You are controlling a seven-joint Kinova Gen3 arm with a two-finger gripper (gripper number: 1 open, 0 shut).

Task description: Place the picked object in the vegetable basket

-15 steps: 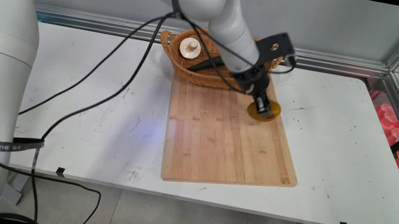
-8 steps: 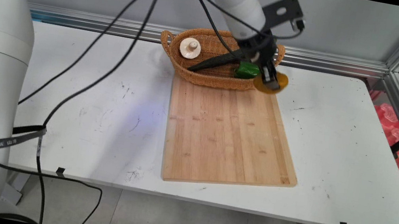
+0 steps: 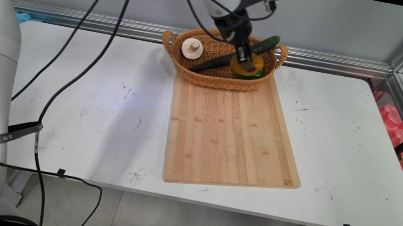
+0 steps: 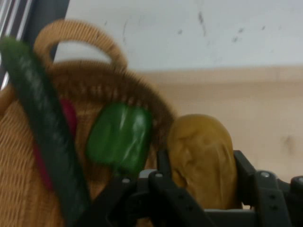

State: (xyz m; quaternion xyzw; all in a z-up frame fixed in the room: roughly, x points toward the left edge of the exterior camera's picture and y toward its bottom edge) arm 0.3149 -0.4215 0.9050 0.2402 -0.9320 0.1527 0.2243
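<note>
My gripper (image 3: 245,61) is shut on a yellow-brown, potato-like piece (image 3: 248,66), holding it in the air over the right end of the wicker basket (image 3: 177,62). In the hand view the piece (image 4: 203,161) sits between the two black fingers (image 4: 164,163), just over the basket's rim. Below it in the basket lie a green pepper (image 3: 252,75) (image 4: 120,137), a long dark cucumber (image 3: 218,58) (image 4: 45,127) and something red (image 4: 71,118), mostly hidden by the cucumber. A round beige knobbed piece (image 3: 192,48) rests at the basket's left end.
A bamboo cutting board (image 3: 226,133) lies on the white table (image 3: 341,151), its far edge against the basket. Black cables (image 3: 83,70) hang from the arm over the table's left half. A metal rail (image 3: 334,63) and the wall run behind the basket.
The gripper has carried the yellow-brown piece from above the board's far right corner up and to the left, over the basket. More of the cucumber has come into sight.
</note>
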